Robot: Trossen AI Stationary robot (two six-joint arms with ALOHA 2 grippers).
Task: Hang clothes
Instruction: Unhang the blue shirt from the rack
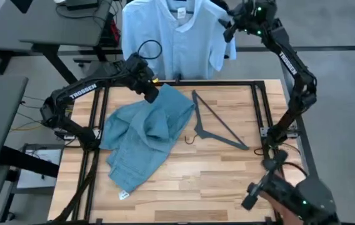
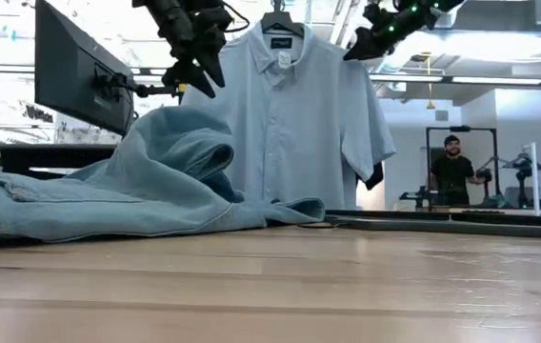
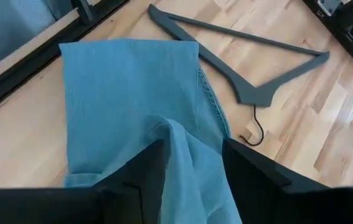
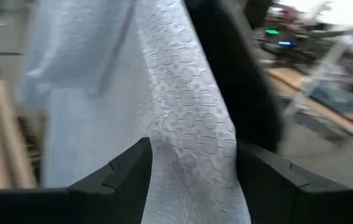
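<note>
The jeans (image 1: 141,139) are lying crumpled on the counter's (image 1: 227,181) left half (a dark hanger (image 1: 218,122) lying beside them), the left gripper (image 1: 151,92) open above their far end. Beyond the far edge, the right gripper (image 1: 227,30) is open at the hanging button shirt's (image 1: 171,37) sleeve.

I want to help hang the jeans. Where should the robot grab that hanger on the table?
Probably the long straight bar of the hanger, coming from above, because it lies flat on the table with bare wood on both sides. Its hook end points toward the jeans, which the left hand is above, so the bar is easier.
</note>
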